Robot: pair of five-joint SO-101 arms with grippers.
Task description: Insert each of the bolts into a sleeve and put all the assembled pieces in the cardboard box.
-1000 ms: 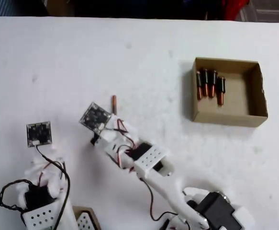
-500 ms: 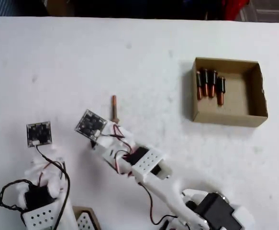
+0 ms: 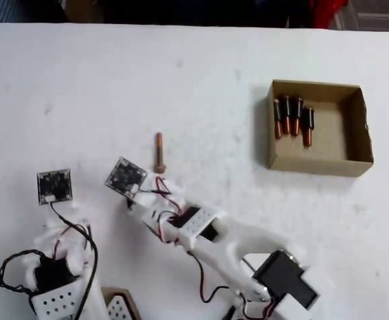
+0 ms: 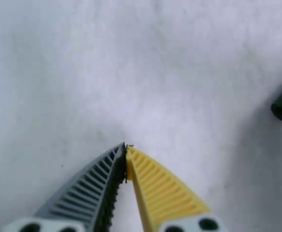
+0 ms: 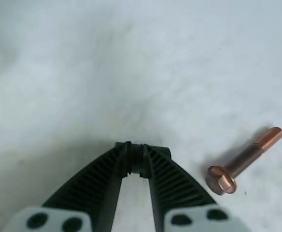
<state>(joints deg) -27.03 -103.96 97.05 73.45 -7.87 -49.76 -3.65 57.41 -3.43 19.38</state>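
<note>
Right pincer (image 5: pixel 135 147) pinching a black sleeve (image 5: pixel 136 165), the copper bolt (image 5: pixel 244 158) lying just beside it.
Left pincer (image 4: pixel 126 151) pressed together above the white surface (image 3: pixel 81 80); 4 assembled pieces (image 3: pixel 293 119) lie in the cardboard box (image 3: pixel 314 164), close together.

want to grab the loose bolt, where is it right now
High view: the copper bolt lies bare on the table, well left of the cardboard box, close by the right pincer.

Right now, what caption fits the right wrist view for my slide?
Right gripper, fingers closed on a dark sleeve, beside a loose copper bolt on the white table.
</note>
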